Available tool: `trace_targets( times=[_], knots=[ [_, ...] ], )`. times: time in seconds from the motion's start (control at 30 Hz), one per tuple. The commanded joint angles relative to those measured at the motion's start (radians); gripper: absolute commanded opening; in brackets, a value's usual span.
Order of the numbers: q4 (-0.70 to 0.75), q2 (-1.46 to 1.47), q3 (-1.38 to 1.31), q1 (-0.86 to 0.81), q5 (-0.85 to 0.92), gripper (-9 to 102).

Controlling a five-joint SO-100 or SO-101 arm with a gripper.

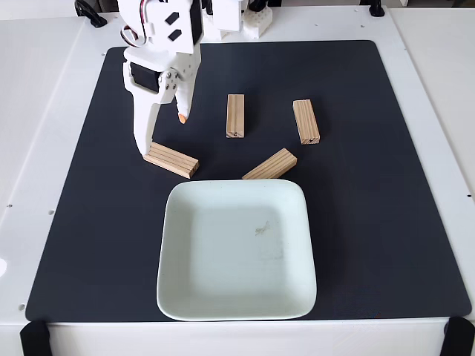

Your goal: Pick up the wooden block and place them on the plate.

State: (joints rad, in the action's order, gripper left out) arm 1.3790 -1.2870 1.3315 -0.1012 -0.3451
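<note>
Several light-wood blocks lie on the black mat in the fixed view. One wooden block (171, 160) lies at the left, just above the plate's top left corner. Another block (235, 116) stands lengthwise in the middle, a further block (306, 122) lies to the right, and a slanted block (270, 165) nearly touches the plate's top rim. The pale mint-white square plate (223, 282) sits at the front centre with nothing on it. My white gripper (163, 135) is open; its long finger (142, 141) reaches down to the left end of the left block, and the orange-tipped finger (182, 116) is spread off to the right.
The black mat (386, 222) covers most of the white table. The arm's white base (230, 22) stands at the back edge. Black clamps sit at the table's front corners (33, 337) and along the back.
</note>
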Motion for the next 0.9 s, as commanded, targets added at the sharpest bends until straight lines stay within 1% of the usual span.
trace_targets(
  times=[0.0,0.4,0.63,0.87],
  knots=[
    [0.005,-0.014,-0.043,-0.011,0.012,38],
    [-0.006,-0.008,-0.051,-0.025,0.012,39],
    [0.006,0.100,-0.212,-0.023,0.011,39],
    [0.008,0.152,-0.225,-0.009,0.005,39]
  ],
)
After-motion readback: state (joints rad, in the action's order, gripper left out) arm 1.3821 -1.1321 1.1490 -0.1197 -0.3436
